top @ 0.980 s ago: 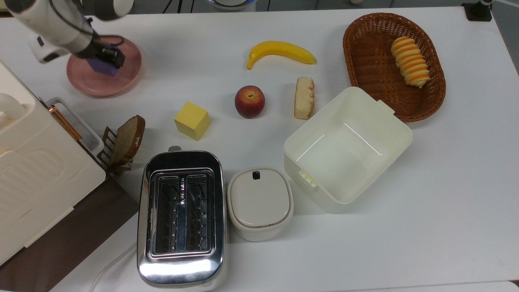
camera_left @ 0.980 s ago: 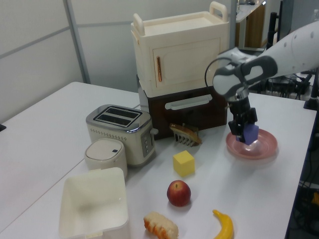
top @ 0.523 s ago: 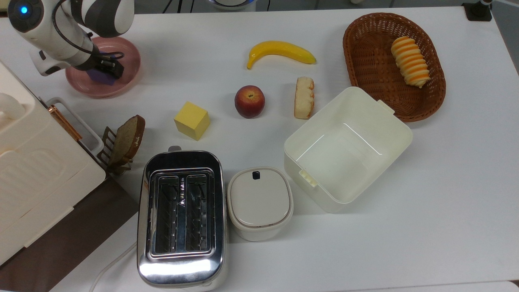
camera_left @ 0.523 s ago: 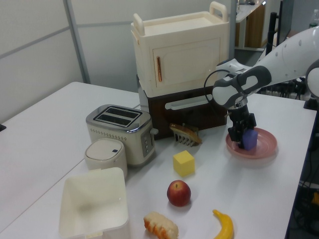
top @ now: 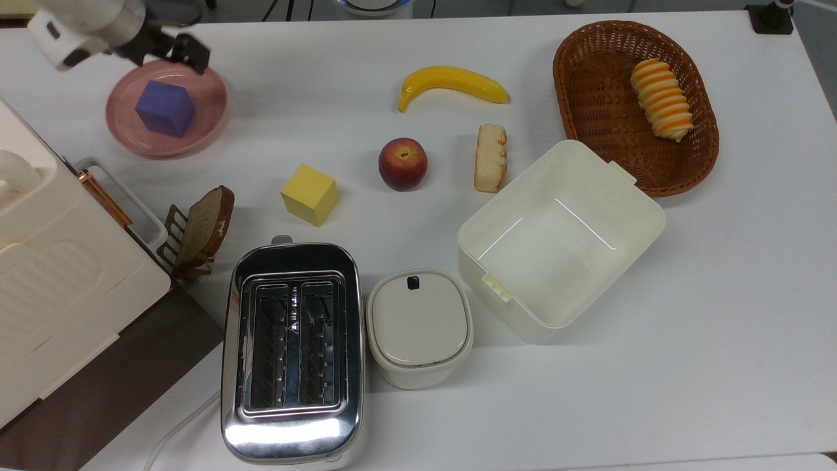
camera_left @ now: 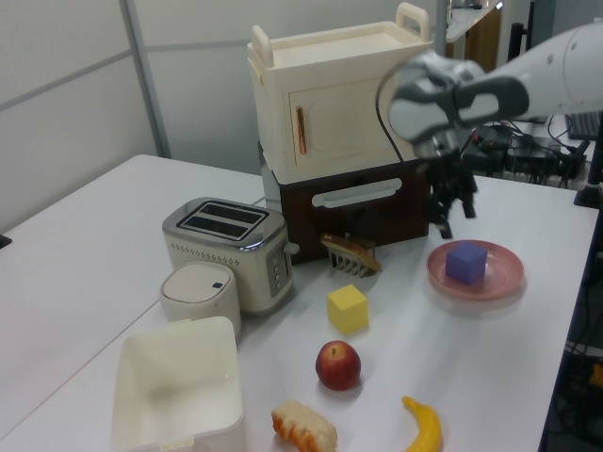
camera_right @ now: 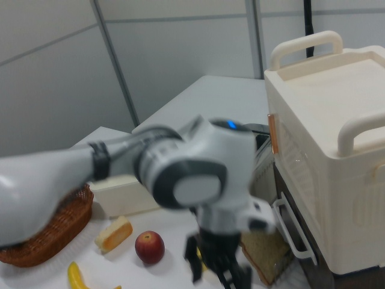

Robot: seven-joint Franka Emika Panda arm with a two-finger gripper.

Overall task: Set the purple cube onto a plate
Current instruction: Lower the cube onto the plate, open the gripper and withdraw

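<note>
Cube on plate, gripper clear, task looks done.
Matte blue-violet purple cube (top: 165, 108) sits flat inside the round pale pink plate (top: 210, 121), 1 block, nothing touching it. Black 2-finger gripper (top: 174, 50) hangs above the plate's far rim in the top view, fingers (camera_left: 445, 218) spread and empty. Nothing left but arm retreat, by my read.

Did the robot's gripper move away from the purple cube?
Yes. The gripper rose clear of the purple cube, which sits alone on the pink plate, fingers open.
</note>
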